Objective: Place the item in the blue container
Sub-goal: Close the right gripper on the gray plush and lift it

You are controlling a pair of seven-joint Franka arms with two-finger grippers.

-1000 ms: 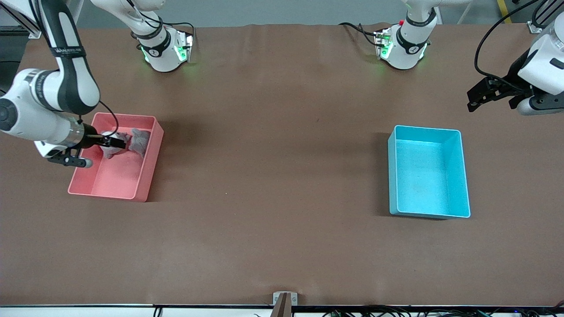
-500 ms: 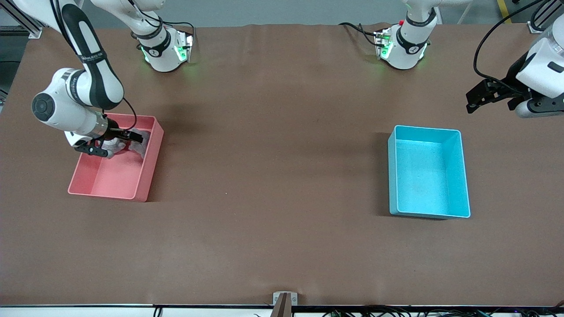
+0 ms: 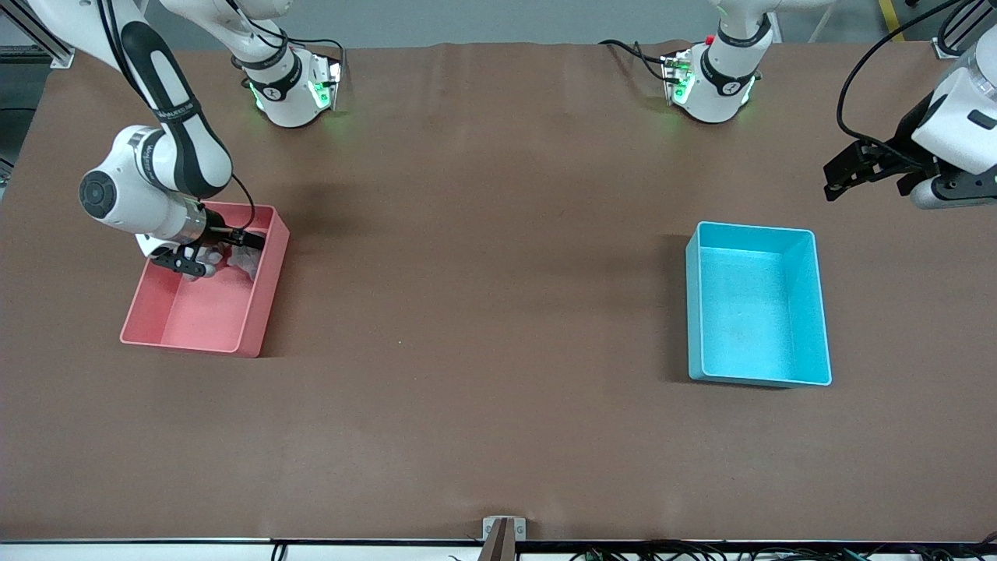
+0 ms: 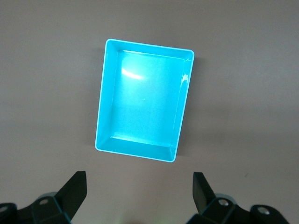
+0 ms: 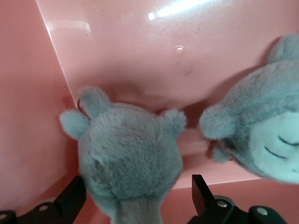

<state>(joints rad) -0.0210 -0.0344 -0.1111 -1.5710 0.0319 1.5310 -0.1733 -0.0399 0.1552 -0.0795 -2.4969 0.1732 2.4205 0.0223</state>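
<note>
Two plush toys (image 5: pixel 128 158) sat in the pink bin (image 3: pixel 204 312); right gripper (image 5: pixel 135 196) straddled one, jaws apart, probably lining up. Left gripper (image 4: pixel 138 193) waited open above the blue container (image 4: pixel 142 107).

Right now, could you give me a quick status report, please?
Right gripper open around plush toy in pink bin. Left gripper open, waiting above table. Blue container empty, nothing in the way.
</note>
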